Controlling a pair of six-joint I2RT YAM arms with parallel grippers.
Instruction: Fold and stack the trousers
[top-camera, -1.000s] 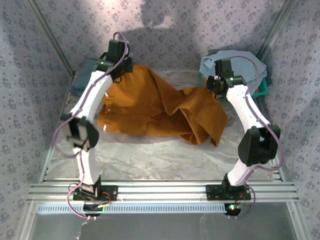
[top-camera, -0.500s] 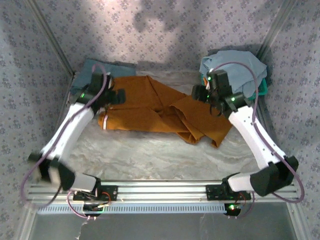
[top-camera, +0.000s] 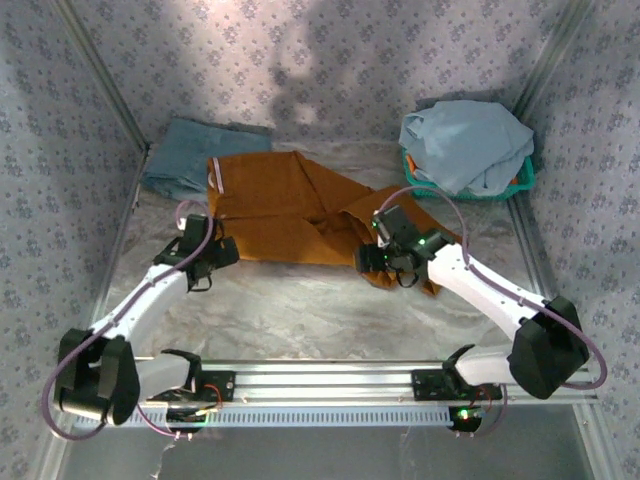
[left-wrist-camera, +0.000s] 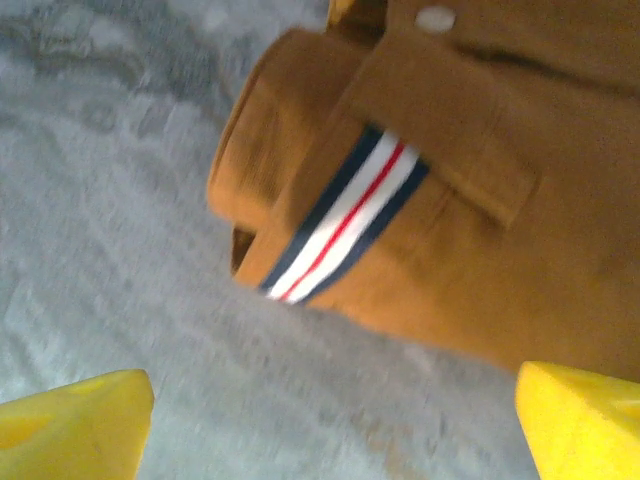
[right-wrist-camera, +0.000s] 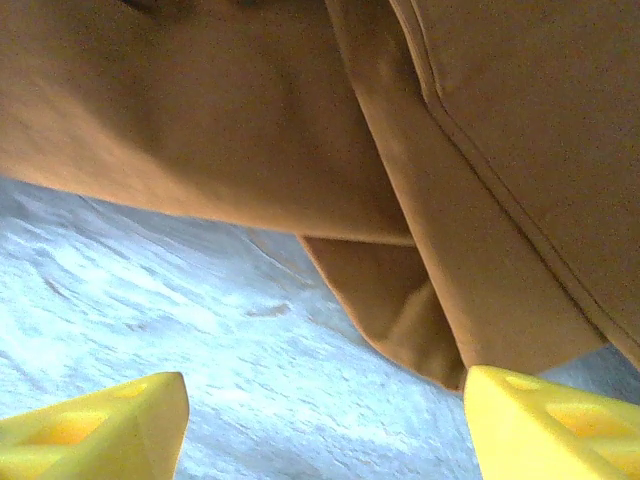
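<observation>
Both arms are coming down, left gripper (top-camera: 218, 254) and right gripper (top-camera: 367, 263) gaping empty, and we are judging the trousers (top-camera: 280, 215) roughly folded once (untidy, unstacked).

Trousers (top-camera: 285, 215) central on the table (top-camera: 300, 310), folded garment (top-camera: 185, 160) just behind-left, heaped basket (top-camera: 522, 182) at back right.

The trousers (top-camera: 285, 205) are rust-orange, plain; their waistband trim (left-wrist-camera: 345, 215) runs navy, white and red in stripes, beside a pale button (left-wrist-camera: 435, 18); the table (top-camera: 300, 310) is silvery grey, marbled; at its far left corner a garment (top-camera: 185, 160) is teal-blue; at the far right a pale blue garment (top-camera: 465, 140) tops a teal-green basket (top-camera: 520, 182); the walls (top-camera: 350, 70) are lilac-grey with small repeated flowers; the left gripper (left-wrist-camera: 335, 400) and right gripper (right-wrist-camera: 328, 400) have bright yellow fingertips.
</observation>
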